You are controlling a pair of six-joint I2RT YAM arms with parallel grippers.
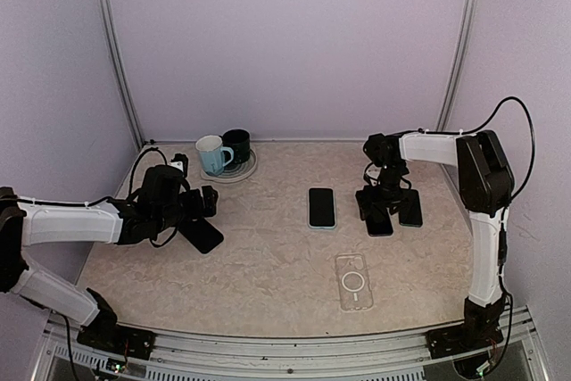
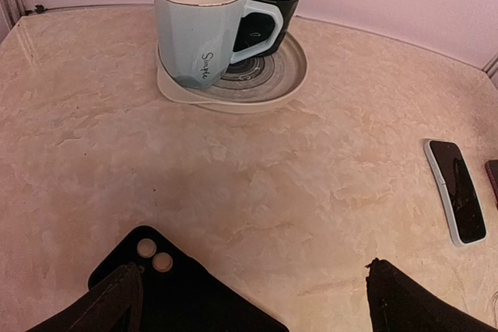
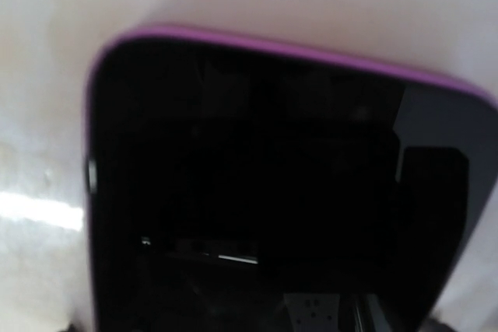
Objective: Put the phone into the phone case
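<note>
Your right gripper (image 1: 388,201) hangs close above a dark glass phone with a purple rim (image 3: 249,176). This phone lies flat with the screen up, directly under the fingers. In the right wrist view a short rounded end points away from the gripper, so the long axis runs along the gripper's looking direction. The jaws stand wide apart and released. I cannot see any finger touching the phone.

In the top view, one dark slab (image 1: 379,223) and a second dark slab (image 1: 410,211) lie side by side below this gripper, both with the long axis running from far to near. Which one has the purple rim, I cannot tell.

The clear plastic phone case with a white ring (image 1: 354,281) lies flat, well apart from the right gripper, on its near-left side. Its long axis also runs far to near, with a slight tilt. A black phone with a pale rim (image 1: 321,207) lies to the left of the right gripper, parallel to the case.

Your left gripper (image 1: 207,205) is open and holds nothing. Under it lies a black flat piece with two round lenses (image 2: 152,266), set diagonally. Ahead of it, a pale blue mug (image 2: 198,25) and a dark mug (image 2: 268,5) stand on a round plate (image 2: 272,87).
</note>
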